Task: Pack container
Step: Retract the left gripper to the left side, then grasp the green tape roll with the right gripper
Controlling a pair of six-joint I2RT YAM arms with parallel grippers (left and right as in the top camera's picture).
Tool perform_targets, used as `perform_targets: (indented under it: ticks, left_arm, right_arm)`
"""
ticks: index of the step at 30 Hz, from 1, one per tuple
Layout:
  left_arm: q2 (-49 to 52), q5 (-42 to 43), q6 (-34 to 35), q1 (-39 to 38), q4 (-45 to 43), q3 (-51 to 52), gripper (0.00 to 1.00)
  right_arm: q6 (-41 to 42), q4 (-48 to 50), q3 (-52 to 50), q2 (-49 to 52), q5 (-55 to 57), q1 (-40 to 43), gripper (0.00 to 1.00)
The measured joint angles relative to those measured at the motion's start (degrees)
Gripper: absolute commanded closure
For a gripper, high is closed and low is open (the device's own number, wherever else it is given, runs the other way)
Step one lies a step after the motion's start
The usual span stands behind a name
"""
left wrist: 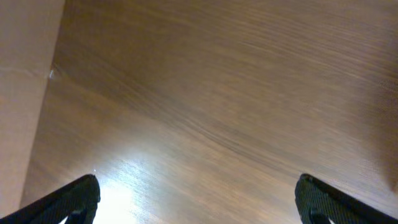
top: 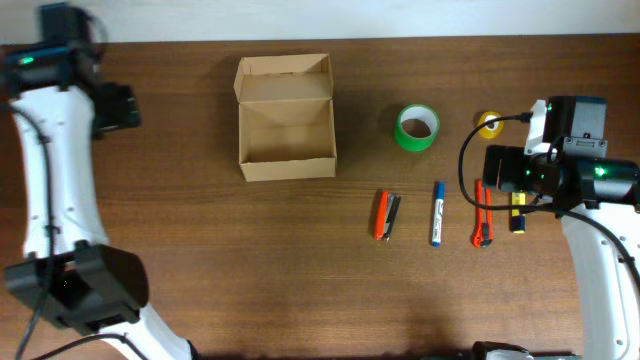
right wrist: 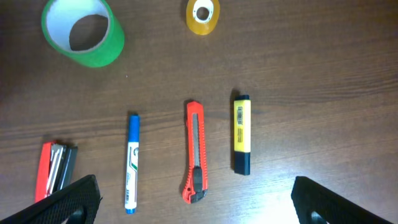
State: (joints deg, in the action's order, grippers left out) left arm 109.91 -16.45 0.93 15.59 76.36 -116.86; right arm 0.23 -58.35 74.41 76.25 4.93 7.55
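Note:
The container [top: 286, 120] is an open tan cardboard box at the back centre of the table, its flap lid folded back. My left gripper [top: 122, 107] hovers well to its left. In the left wrist view this gripper [left wrist: 198, 200] is open over bare wood, with a cardboard edge [left wrist: 23, 93] at the left border. My right gripper [top: 497, 171] hangs open above the small items. In the right wrist view the gripper [right wrist: 194, 202] spans an orange cutter [right wrist: 194, 152], a blue marker [right wrist: 132, 163] and a yellow highlighter [right wrist: 241, 134], and touches none of them.
A green tape roll [top: 417, 127] and a small yellow tape roll [top: 489, 124] lie right of the box. An orange and black stapler [top: 386, 215] lies left of the blue marker [top: 437, 213]. The right arm's base stands at the lower right.

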Motion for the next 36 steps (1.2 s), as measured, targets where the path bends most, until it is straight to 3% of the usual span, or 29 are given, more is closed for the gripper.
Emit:
perform_targets:
  ticks: [6, 9, 13, 19, 29, 36]
  left_arm:
    - [0.0, 6.01, -4.24, 10.73, -7.37, 4.31, 0.0]
    - [0.0, 7.34, -4.66, 11.26, -8.76, 5.4, 0.0]
    - [0.0, 8.24, -4.85, 11.06, -9.62, 5.75, 0.0]
    - [0.0, 8.57, -4.85, 11.06, -9.77, 5.77, 0.0]
    - [0.0, 8.57, -4.85, 11.06, -9.77, 5.77, 0.0]
    - [0.0, 8.57, -4.85, 11.06, -9.77, 5.77, 0.0]
  right_arm:
    - [1.57, 0.81, 0.79, 1.31, -0.07, 0.13, 0.37]
    - [2.34, -3.26, 6.56, 8.87, -0.17, 0.42, 0.34]
    - [2.75, -10.05, 23.37, 25.31, -1.6, 0.42, 0.33]
    - [2.58, -14.78, 41.18, 40.17, -4.17, -0.24, 0.32]
    - [0.98, -8.61, 43.21, 44.98, -6.38, -10.84, 0.36]
    - [0.98, -8.44, 43.25, 51.39, -6.47, -10.93, 0.35]
